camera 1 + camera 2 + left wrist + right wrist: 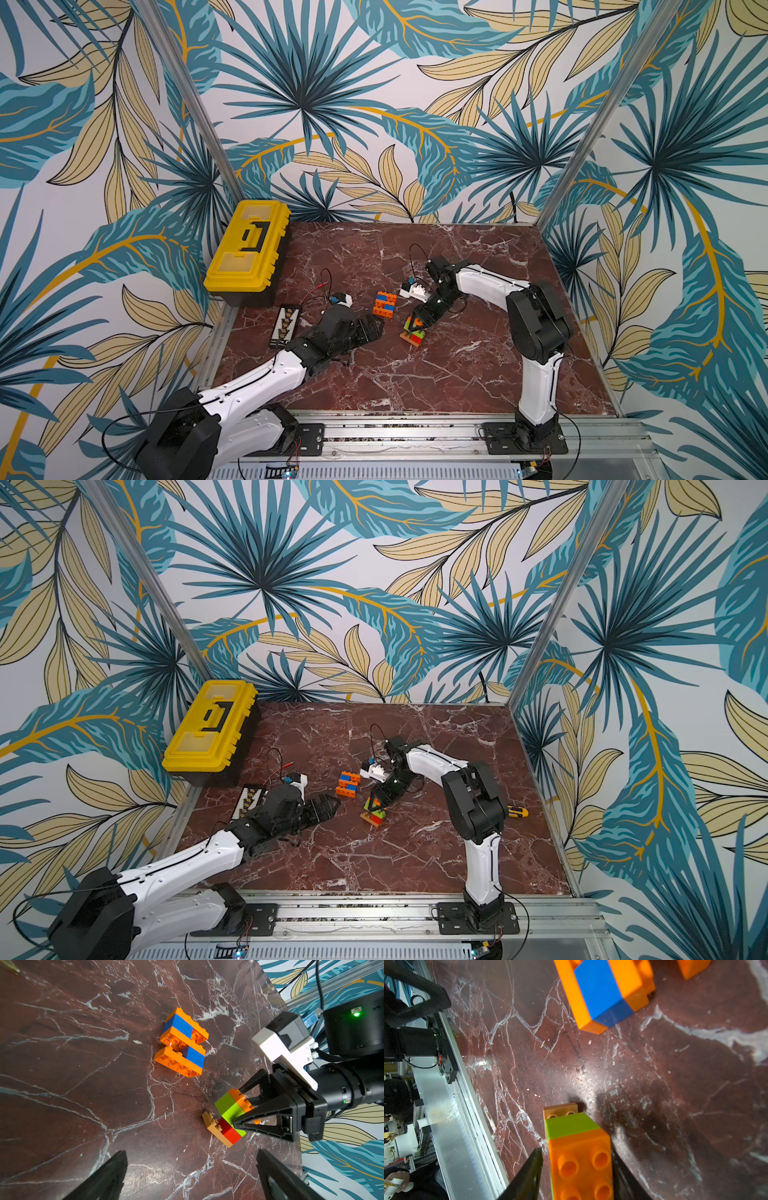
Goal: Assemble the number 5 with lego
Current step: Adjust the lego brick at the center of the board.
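- Orange and blue lego bricks (384,304) lay already joined in one block on the table (457,374), about in the middle, between my two grippers.
- Just beside this block was the second stack (227,1120): tan at the bottom, then red, lime green, and an orange brick (581,1167) on the top. It seemed to lean and not to sit flat, but I could not tell this for sure.
- My right gripper (236,1106) stood around this orange brick with the jaws a little parted. In the right wrist view one finger (529,1174) showed a thin gap to the brick, so I judged the brick was not clamped.
- My left gripper (191,1167) was wide apart and empty, low over the table, pointing toward both lego groups.
- First risk, in my judgement: if the right gripper drew back while one finger rubbed the brick, the stack could tip, or the orange brick could come off.
- Second risk: the two groups were near, so a falling stack could push the orange and blue block out of its place, and the 5 was already complete.
- Third risk: both arms were close over the same bricks and could strike each other.
- Around them were a yellow toolbox (247,245) at the far left corner, a small board (284,326) near it, and a yellow utility knife (517,811) by the right arm. All were well apart from the lego, and nothing of them stood in the way.
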